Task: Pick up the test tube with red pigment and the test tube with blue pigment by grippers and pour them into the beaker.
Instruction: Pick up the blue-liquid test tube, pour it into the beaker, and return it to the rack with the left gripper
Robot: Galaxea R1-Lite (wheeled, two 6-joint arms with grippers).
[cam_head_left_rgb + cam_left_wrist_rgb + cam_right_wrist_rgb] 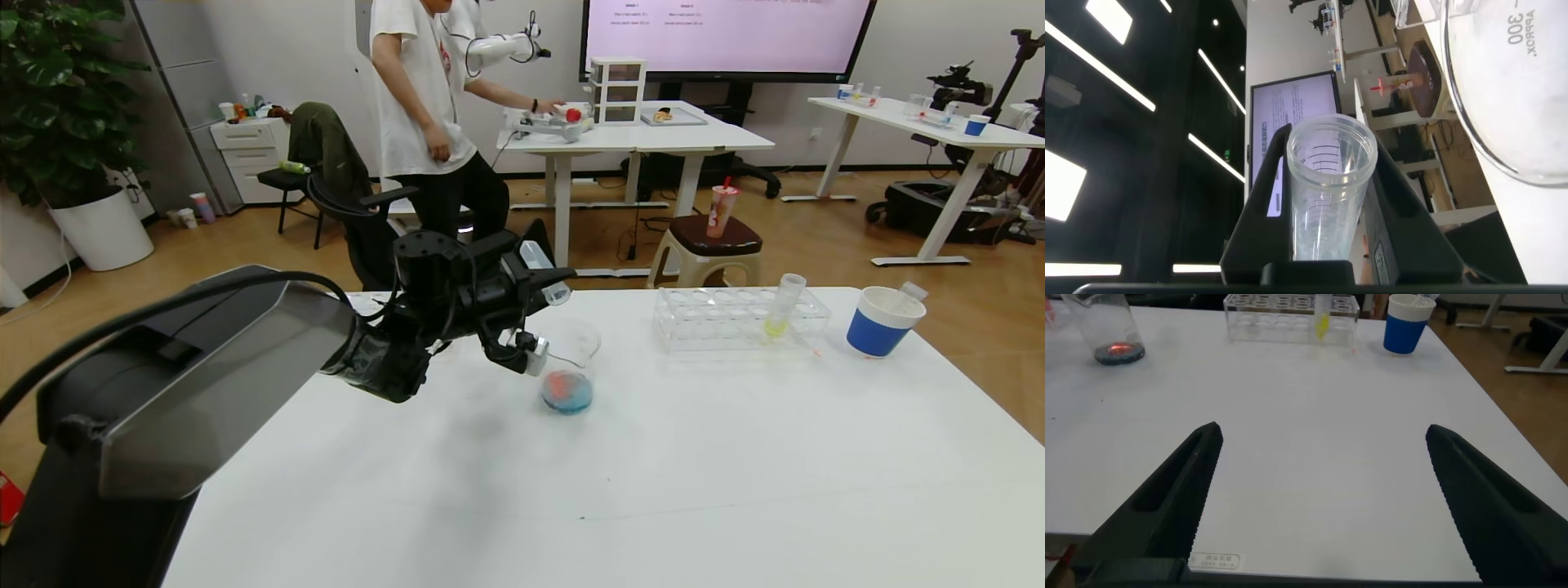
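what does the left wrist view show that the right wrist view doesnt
Only the left wrist view shows the left gripper shut on an emptied clear test tube, seen mouth-on, and the "300" marking on the beaker wall.

Only the right wrist view shows the right gripper open above the white table, the clear tube rack holding a yellow-green tube, the blue-and-white paper cup, and red and blue liquid pooled in the beaker's bottom.

Both show the beaker and part of the table.
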